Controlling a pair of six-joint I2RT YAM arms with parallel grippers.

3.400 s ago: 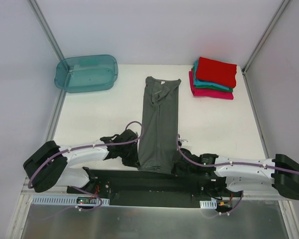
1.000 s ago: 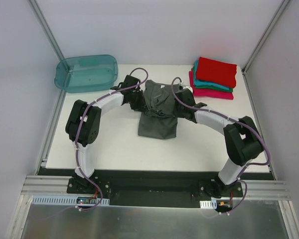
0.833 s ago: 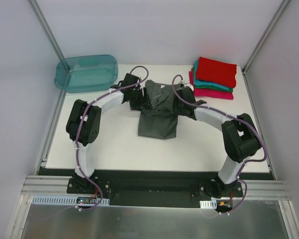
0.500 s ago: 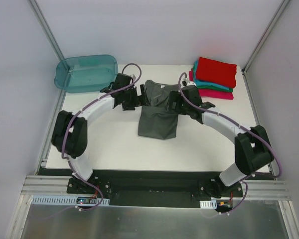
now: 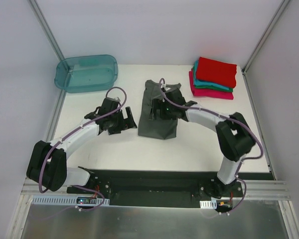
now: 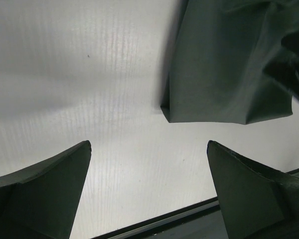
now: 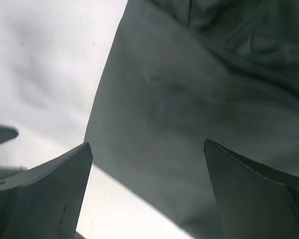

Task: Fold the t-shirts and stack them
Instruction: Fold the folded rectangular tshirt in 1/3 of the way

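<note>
A dark grey t-shirt [image 5: 158, 119] lies folded in half mid-table, its collar end [image 5: 162, 85] toward the back. My left gripper [image 5: 124, 120] stands open just left of it, over bare table, with nothing between its fingers. The left wrist view shows the shirt's near left corner [image 6: 224, 74] ahead of the open left gripper [image 6: 148, 144]. My right gripper [image 5: 158, 107] hovers open above the shirt's middle; in the right wrist view grey cloth [image 7: 189, 89] fills the space beyond the right gripper [image 7: 147, 144]. Folded t-shirts form a stack at the back right: red [image 5: 217, 71], teal [image 5: 209, 84], magenta [image 5: 212, 93].
A translucent teal tub [image 5: 86, 73] sits at the back left corner. Grey walls with metal posts enclose the white table [image 5: 104, 149] on three sides. The black mounting rail [image 5: 154, 181] runs along the near edge.
Both grippers have opened and let go of the grey shirt's folded-over end near the collar. Both arms rose; the left went off the shirt, the right stays above it.
</note>
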